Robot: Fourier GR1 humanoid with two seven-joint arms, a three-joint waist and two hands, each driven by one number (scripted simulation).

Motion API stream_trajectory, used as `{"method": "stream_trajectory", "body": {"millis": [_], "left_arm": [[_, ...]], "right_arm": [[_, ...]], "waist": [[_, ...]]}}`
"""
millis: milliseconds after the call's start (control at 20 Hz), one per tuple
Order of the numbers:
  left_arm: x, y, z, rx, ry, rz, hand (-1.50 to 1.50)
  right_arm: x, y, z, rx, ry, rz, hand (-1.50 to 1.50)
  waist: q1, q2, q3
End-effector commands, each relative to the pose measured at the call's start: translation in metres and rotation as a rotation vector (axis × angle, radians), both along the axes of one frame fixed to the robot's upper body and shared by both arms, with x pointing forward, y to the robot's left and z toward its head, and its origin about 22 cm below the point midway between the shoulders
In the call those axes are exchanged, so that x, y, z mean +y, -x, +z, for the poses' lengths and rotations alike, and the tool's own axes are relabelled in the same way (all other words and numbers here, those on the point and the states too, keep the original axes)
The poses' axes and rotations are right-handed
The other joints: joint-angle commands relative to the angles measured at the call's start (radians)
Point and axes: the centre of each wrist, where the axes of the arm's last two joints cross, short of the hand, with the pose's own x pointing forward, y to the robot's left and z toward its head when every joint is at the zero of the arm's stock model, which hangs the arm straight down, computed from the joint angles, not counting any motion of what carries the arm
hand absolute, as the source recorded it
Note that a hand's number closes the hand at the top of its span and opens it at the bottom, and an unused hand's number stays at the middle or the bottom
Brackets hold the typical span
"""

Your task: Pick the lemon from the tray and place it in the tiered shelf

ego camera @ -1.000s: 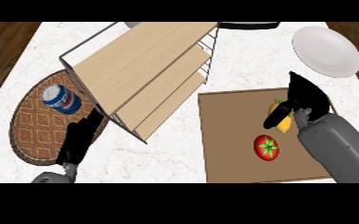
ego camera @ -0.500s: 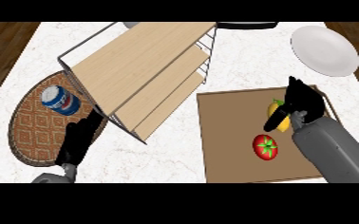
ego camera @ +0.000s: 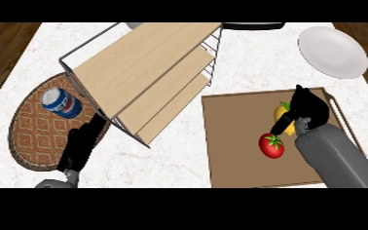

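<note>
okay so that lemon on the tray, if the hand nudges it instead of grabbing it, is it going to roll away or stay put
It would probably roll a little: the lemon looks rounded and smooth, lying on the flat wooden tray. It likely would not go far, since the right hand covers one side and the tomato sits close below. It should keep its shape when squeezed.

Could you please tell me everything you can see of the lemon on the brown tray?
The small yellow lemon lies on the flat brown tray, in its right half, just above the red tomato. Only its left part shows, smooth and rounded, with a strip lower down. The robot's black right hand covers the rest, thumb and fingers curled round it. Whether it is lifted off the tray cannot be told.
</note>
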Motion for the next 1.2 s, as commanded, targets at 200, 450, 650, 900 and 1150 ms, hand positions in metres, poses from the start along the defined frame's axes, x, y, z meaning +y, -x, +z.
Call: {"method": "stream_trajectory", "body": {"millis": [200, 450, 650, 900, 1150], "left_arm": [[-0.004, 0.0, 0.0, -0.003, 0.006, 0.0, 0.0], [0.005, -0.014, 0.018, 0.006, 0.002, 0.002, 0.0], [-0.01, 0.001, 0.005, 0.022, 0.009, 0.014, 0.0], [0.014, -0.018, -0.003, 0.009, 0.004, -0.004, 0.0], [0.006, -0.013, -0.011, 0.01, 0.021, 0.009, 0.0]], "right_arm": [[0.003, -0.012, -0.025, 0.092, 0.057, -0.094, -1.5], [-0.01, -0.004, -0.025, 0.064, -0.008, -0.072, 1.5], [-0.001, -0.018, -0.03, 0.045, -0.01, 0.007, 1.5], [-0.001, -0.017, -0.03, 0.005, 0.043, 0.01, 1.5], [0.014, -0.017, -0.004, -0.07, 0.127, -0.007, 1.5]], "waist": [[0.005, 0.002, 0.001], [-0.002, 0.001, 0.001], [0.003, 0.001, 0.001], [-0.004, 0.002, 0.001], [-0.008, 0.0, 0.0]]}}
